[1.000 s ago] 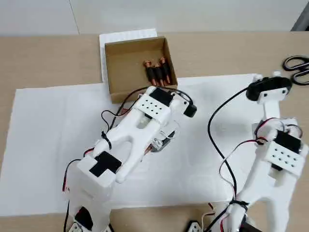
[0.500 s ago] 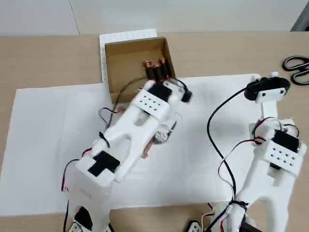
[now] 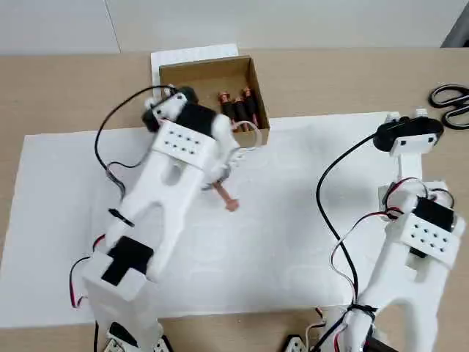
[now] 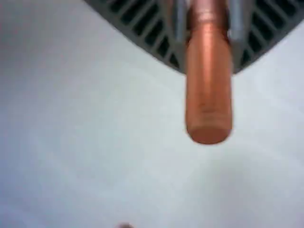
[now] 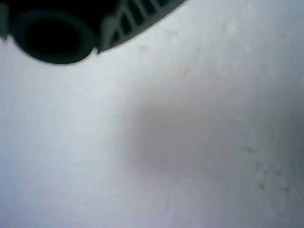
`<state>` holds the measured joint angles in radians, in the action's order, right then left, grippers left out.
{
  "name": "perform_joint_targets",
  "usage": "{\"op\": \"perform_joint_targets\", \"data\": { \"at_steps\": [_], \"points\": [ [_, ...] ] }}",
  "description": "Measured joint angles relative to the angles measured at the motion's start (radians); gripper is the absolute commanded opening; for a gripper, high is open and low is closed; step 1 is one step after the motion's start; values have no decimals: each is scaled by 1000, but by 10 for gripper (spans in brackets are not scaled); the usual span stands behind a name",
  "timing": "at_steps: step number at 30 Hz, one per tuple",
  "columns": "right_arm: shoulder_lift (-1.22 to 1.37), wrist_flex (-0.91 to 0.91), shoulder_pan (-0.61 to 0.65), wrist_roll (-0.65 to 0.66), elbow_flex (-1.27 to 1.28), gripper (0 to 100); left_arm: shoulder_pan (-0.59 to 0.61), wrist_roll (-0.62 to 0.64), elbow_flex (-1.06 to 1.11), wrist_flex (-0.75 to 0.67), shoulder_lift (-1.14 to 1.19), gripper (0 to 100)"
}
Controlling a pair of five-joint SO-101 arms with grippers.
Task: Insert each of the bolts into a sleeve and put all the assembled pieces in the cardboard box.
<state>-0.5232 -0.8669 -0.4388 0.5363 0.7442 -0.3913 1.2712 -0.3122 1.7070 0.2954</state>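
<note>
Left wrist view: left gripper (image 4: 208,21) clenched on a copper bolt (image 4: 209,95), one end between the jaws, the rest projecting free over white paper (image 3: 293,220).

High view: bolt hangs just in front of the cardboard box (image 3: 170,110), clear of its near wall. Three assembled pieces (image 3: 238,110) lie together against the box's right wall.

Judgement: bolt is bare and needs a sleeve before boxing. Hold firm, line the shank with the bore, push slowly.

Paper covers a wooden counter (image 3: 73,88). Scissors (image 3: 451,99) far right of the box.
</note>
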Motion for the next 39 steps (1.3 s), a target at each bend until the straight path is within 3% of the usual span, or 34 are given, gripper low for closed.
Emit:
{"op": "perform_joint_targets", "data": {
  "at_steps": [4,13,17,25,34,39],
  "points": [
    [0,-29,0,0,0,4,-21,321,0,-20,0,6],
    [-71,-34,-92,26,0,4,-15,1264,150,25,-17,7],
    [-117,-34,-103,34,0,4,-20,1510,213,25,-84,7],
    [-121,-34,-104,34,0,4,26,1571,373,25,-137,22],
    [-121,-34,-92,34,0,4,63,1513,414,25,-144,355],
    [-121,-34,-92,34,0,4,63,1593,414,25,-147,372]
  ]
}}
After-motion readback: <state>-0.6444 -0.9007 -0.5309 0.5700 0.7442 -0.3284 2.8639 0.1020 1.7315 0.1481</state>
